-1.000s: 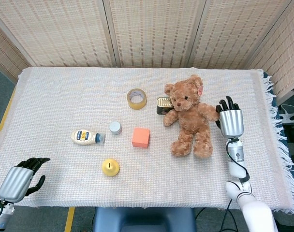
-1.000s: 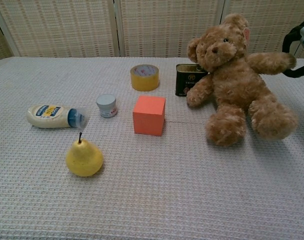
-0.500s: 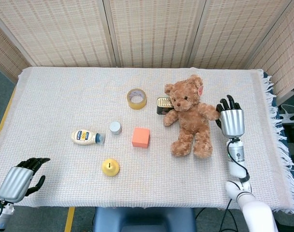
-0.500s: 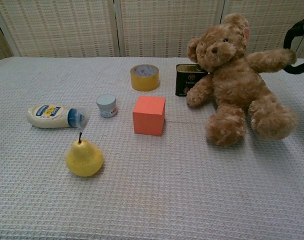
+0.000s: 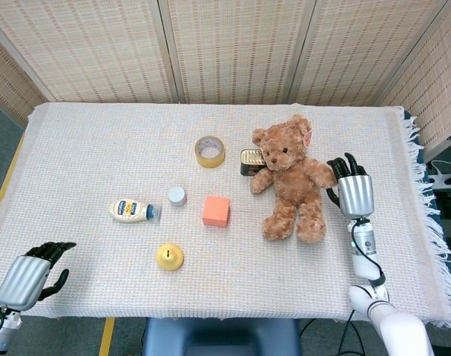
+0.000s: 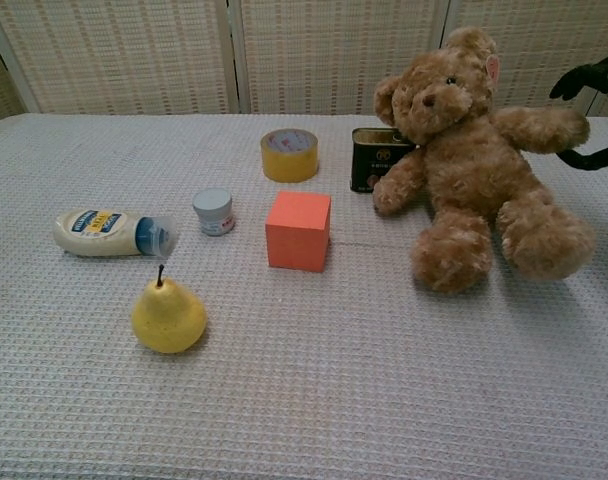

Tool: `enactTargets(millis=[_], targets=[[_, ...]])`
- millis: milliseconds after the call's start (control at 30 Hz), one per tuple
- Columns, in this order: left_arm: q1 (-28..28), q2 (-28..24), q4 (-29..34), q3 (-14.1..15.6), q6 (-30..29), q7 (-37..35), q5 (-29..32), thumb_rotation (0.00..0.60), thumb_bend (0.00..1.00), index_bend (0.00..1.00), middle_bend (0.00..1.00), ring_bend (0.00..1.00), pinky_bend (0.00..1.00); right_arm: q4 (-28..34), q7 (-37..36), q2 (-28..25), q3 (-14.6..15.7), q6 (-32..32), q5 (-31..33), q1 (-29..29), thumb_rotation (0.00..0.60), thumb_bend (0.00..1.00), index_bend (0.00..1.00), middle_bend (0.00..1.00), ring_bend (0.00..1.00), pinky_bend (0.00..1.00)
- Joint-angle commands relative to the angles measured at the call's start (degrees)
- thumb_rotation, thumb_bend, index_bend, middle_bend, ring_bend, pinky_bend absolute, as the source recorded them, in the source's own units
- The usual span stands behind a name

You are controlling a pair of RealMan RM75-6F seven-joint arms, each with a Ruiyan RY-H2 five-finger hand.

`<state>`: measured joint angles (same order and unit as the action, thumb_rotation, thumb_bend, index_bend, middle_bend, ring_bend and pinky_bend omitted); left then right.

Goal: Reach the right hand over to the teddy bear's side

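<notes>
The brown teddy bear (image 5: 291,178) sits upright at the right of the table, facing the front edge; in the chest view the bear (image 6: 474,160) stretches one arm out to the right. My right hand (image 5: 349,189) stands just right of that arm. At the frame's right edge my right hand (image 6: 596,110) spreads its dark fingers (image 6: 572,84) above and below the paw without gripping it. My left hand (image 5: 31,276) hangs off the table's front left corner, holding nothing.
A dark tin (image 5: 249,160) stands right behind the bear's other arm. A tape roll (image 5: 209,151), orange cube (image 5: 216,211), small jar (image 5: 176,196), lying mayonnaise bottle (image 5: 130,210) and yellow pear (image 5: 169,256) lie to the left. The table's fringed right edge (image 5: 422,185) is close to my right hand.
My right hand has shifted slightly toward the front edge, and its fingers, earlier curled round the paw's tip, have spread apart. The left hand and the bear have not moved.
</notes>
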<state>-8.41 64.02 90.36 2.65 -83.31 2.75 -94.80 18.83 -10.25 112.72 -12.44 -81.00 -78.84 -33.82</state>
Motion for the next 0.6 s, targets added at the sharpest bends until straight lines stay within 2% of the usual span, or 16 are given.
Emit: enactTargets(millis=[33,67,167,267,367,600], targets=[[0.0,0.0,0.0,0.0,0.0,0.0,0.0,0.6,0.44,0.24,0.3,0.27,0.43,19.9,0.0,-10.3,2.7,-1.7,-0.9,7.3,0.6,0.15,0.04,0.09,0.0,0.25],[0.0,0.0,0.0,0.0,-0.1,0.0,0.0,0.6,0.44,0.24,0.3,0.27,0.43,30.7,2.6,-16.1,4.0,-2.5,-1.2,10.1,0.6,0.15,0.02,0.07,0.0,0.23],[0.1,0.0,0.1,0.1,0.0,0.0,0.0,0.6,0.44,0.24,0.3,0.27,0.43,56.0,13.6,-30.1,7.2,-4.6,-0.7,16.0,0.6,0.15,0.01,0.06,0.0,0.23],[0.0,0.0,0.1,0.1,0.2,0.3,0.1,0.6,0.44,0.23,0.3,0.27,0.43,68.4,20.4,-37.7,9.9,-8.3,-1.3,20.5,0.6,0.15,0.01,0.06,0.0,0.23],[0.0,0.0,0.3,0.1,0.3,0.7,0.1,0.6,0.44,0.24,0.3,0.27,0.43,71.1,21.0,-40.1,11.5,-10.4,-2.7,23.1,0.6,0.15,0.02,0.06,0.0,0.23],[-0.2,0.3,0.9,0.0,0.8,2.0,0.2,0.6,0.44,0.23,0.3,0.27,0.43,69.4,21.1,-39.8,11.8,-11.3,-4.2,25.1,0.6,0.15,0.02,0.06,0.0,0.22]])
